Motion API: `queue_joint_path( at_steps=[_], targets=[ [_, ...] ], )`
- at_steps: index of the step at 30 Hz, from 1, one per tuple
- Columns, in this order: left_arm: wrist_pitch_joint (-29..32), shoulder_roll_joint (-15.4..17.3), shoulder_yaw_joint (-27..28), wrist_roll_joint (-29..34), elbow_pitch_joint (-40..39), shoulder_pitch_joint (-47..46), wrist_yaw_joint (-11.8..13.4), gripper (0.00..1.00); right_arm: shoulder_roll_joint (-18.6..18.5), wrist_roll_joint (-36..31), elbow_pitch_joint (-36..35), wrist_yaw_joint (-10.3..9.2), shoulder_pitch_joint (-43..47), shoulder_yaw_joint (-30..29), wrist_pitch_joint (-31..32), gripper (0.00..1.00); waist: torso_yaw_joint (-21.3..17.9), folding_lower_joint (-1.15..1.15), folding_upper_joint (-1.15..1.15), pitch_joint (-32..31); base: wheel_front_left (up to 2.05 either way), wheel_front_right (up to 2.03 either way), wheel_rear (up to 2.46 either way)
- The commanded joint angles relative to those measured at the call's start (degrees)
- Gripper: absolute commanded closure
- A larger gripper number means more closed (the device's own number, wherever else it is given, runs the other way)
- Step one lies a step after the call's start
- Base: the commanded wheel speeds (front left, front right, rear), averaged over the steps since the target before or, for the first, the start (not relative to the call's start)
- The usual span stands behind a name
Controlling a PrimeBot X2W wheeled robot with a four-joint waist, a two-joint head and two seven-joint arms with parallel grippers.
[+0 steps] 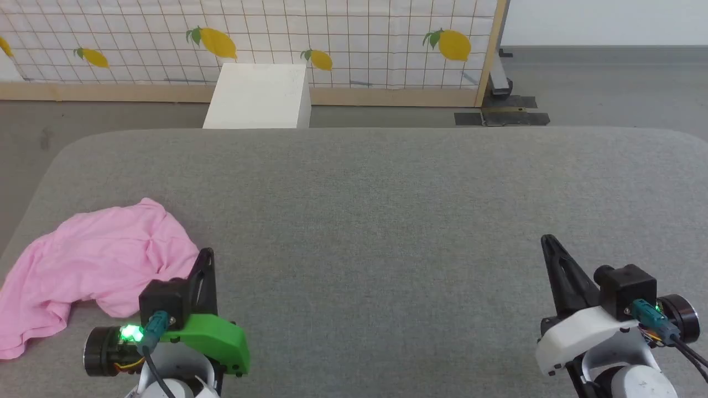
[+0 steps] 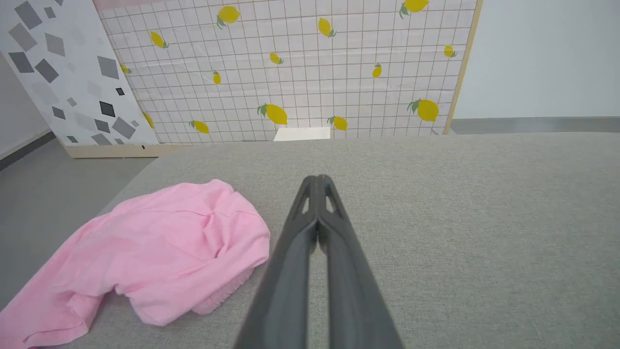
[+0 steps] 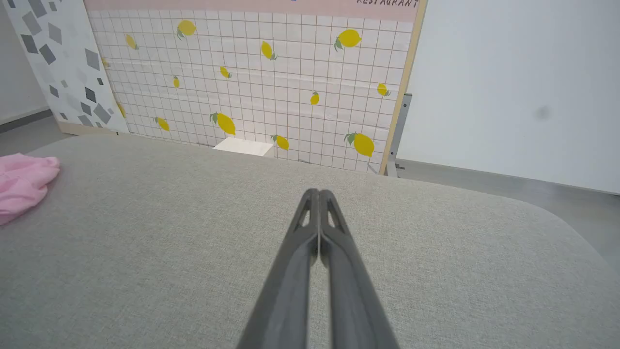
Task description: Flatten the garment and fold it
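Note:
The light-pink garment (image 1: 94,265) lies crumpled in a loose heap at the near left of the grey table (image 1: 387,210), one end trailing toward the left edge. The left wrist view shows the garment (image 2: 155,257) just left of my fingers, with a gathered edge at its underside. My left gripper (image 1: 206,255) hovers right beside the heap's right side, shut and holding nothing. My right gripper (image 1: 547,240) is far off at the near right, also shut and empty. From the right wrist view, the garment (image 3: 22,184) peeks in at the left edge.
A white box (image 1: 260,97) stands on the floor behind the table, in front of a lemon-patterned tiled panel (image 1: 332,38). The table's grey cloth top stretches wide between and beyond both grippers.

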Motion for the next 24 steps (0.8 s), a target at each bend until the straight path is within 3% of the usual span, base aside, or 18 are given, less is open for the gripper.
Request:
queue_joint_path(
  at_steps=[1, 24],
  targets=[
    [0.1, -0.3, 0.2, 0.6, -0.1, 0.7, -0.2, 1.0, 0.1, -0.4, -0.3, -0.09, 0.8, 0.1, 0.0, 1.0, 0.0, 0.0, 0.0, 0.0, 0.0, 0.0, 0.0],
    [0.1, -0.3, 0.2, 0.6, -0.1, 0.7, -0.2, 1.0, 0.1, -0.4, -0.3, -0.09, 0.8, 0.1, 0.0, 1.0, 0.0, 0.0, 0.0, 0.0, 0.0, 0.0, 0.0]
  ],
)
